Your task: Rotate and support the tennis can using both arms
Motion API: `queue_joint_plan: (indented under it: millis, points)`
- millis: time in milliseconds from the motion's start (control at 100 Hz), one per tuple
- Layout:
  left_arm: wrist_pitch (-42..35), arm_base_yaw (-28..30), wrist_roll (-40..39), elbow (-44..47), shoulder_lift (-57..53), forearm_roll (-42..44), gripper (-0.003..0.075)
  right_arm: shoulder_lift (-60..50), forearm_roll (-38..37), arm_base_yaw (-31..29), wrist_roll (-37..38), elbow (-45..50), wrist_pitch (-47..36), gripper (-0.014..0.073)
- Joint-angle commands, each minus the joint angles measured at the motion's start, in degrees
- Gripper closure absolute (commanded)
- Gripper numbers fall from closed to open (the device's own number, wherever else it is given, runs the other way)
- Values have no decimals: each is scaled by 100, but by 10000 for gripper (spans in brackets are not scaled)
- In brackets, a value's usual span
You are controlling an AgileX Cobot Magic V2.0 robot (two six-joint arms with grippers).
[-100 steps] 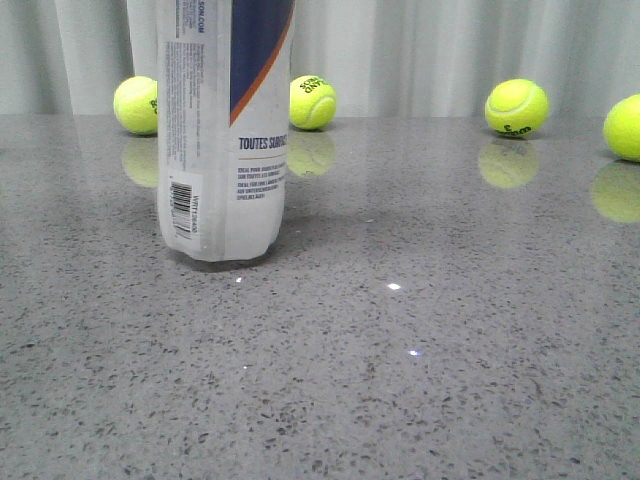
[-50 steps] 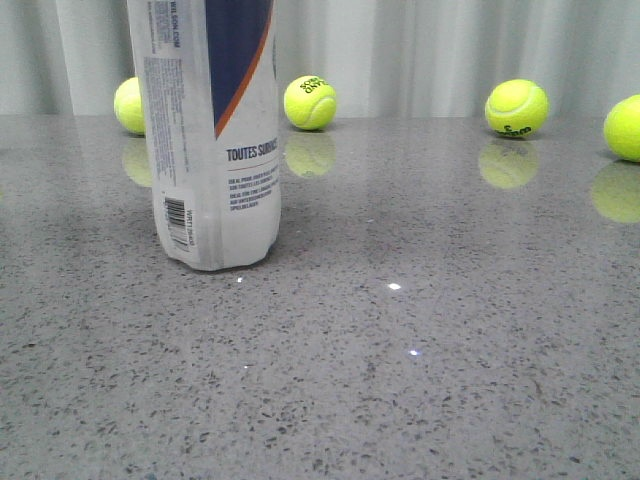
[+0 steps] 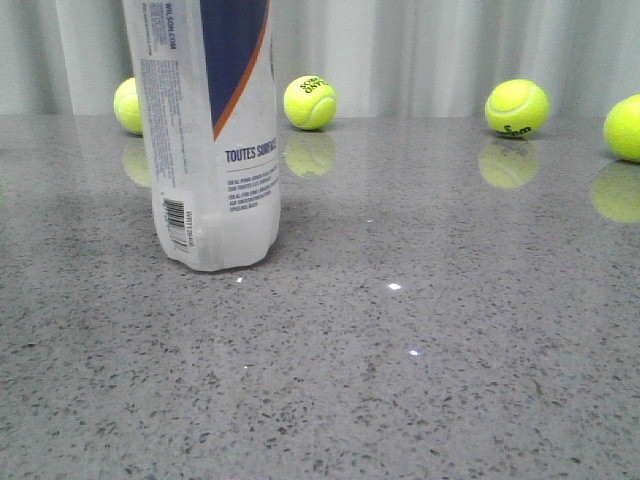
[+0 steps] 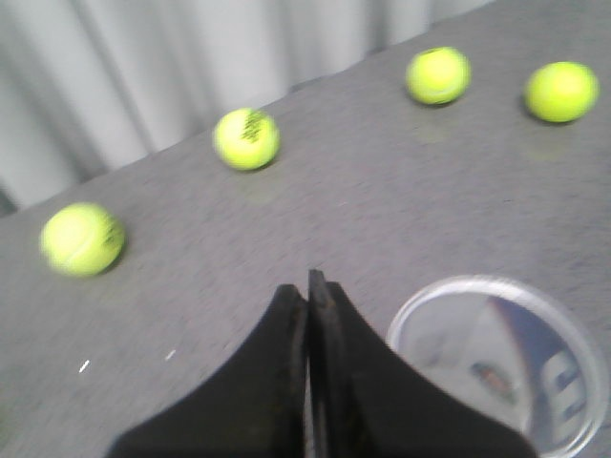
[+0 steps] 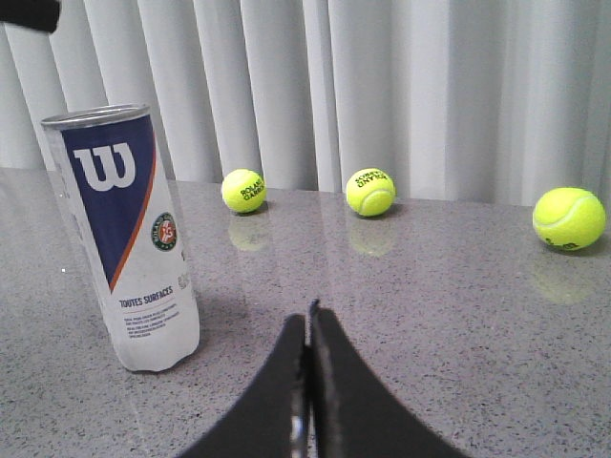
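Observation:
The tennis can (image 3: 212, 130) stands upright on the grey stone table, left of centre in the front view, its barcode and navy-and-orange label facing me. The right wrist view shows its white "W" logo and green emblem (image 5: 122, 234). The left wrist view looks down on its clear round lid (image 4: 498, 364). My left gripper (image 4: 307, 284) is shut and empty, above the table beside the can's top. My right gripper (image 5: 307, 315) is shut and empty, low over the table to the right of the can, apart from it. Neither arm shows in the front view.
Several yellow-green tennis balls lie along the back of the table by a white curtain: one behind the can (image 3: 128, 105), one just to its right (image 3: 309, 102), two at the right (image 3: 516, 107) (image 3: 624, 127). A dark part of the left arm shows in the right wrist view (image 5: 29, 11).
The can has shifted a little to the left and turned slightly, its label text moving left. The balls have not moved.

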Motion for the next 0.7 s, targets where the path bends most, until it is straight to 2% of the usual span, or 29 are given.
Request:
queue_joint_plan:
  millis: [0,220,440,590,690]
  points:
    - [-674,-48,-617,433,-528,509,739,80,11,-35,-38,-129,-472,663]
    - [-1459,-48,-701,2021,-1629,563,739,80,11,-35,-38,-129,-472,663]
    - [-2229,-48,-703,3407,-2798,182,739,80,11,-35,-38,-129,-472,663]
    - [-2248,-48,-703,4063,-3335,-81,739,80,11,-35,-38,-129,-472,663]
    - [-2229,67,-1106,4351,-3654,-18,739,80,11,-35,-38,-129,-472,663]
